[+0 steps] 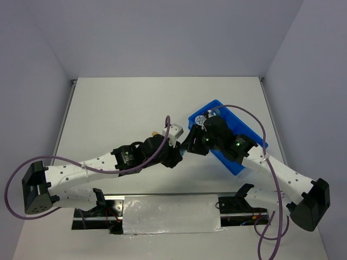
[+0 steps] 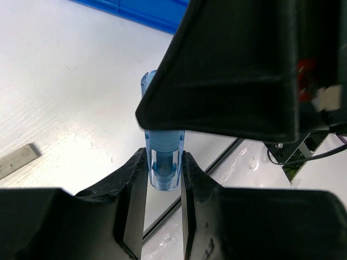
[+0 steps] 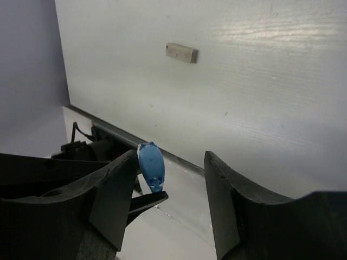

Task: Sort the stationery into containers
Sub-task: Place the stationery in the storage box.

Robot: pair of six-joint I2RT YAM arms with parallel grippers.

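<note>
left fingers (image 2: 132,189) are pressed onto the two sides of a translucent light-blue pen (image 2: 162,162), which is pinched near one end between them. right fingers (image 3: 230,206) are spread apart around the other end of the same pen. its rounded blue tip is seen just beside one of them, with a clear gap to the other, so no grip is made there.

a white counter (image 1: 119,108) is seen under everything, enclosed by pale walls. the left arm (image 1: 92,165) and the right arm (image 1: 282,173) are stretched in from the near corners and are brought together at the middle of the counter, wrist against wrist.

a bright blue tray (image 2: 135,12) with compartments is set at a slant on the right half of the counter, and much of it is covered by the right arm in the top view. the pen is held over bare counter just beside the tray's left side, outside every compartment.

a round roll (image 1: 199,119) with a white patterned top is seen inside the tray at its left corner; which compartment cannot be told.

a small tan block (image 3: 181,52) is laid flat on bare counter, well apart from the right fingers. a flat grey piece (image 2: 16,160) is seen at the edge of the left wrist view; whether it is that same block cannot be told.
</note>
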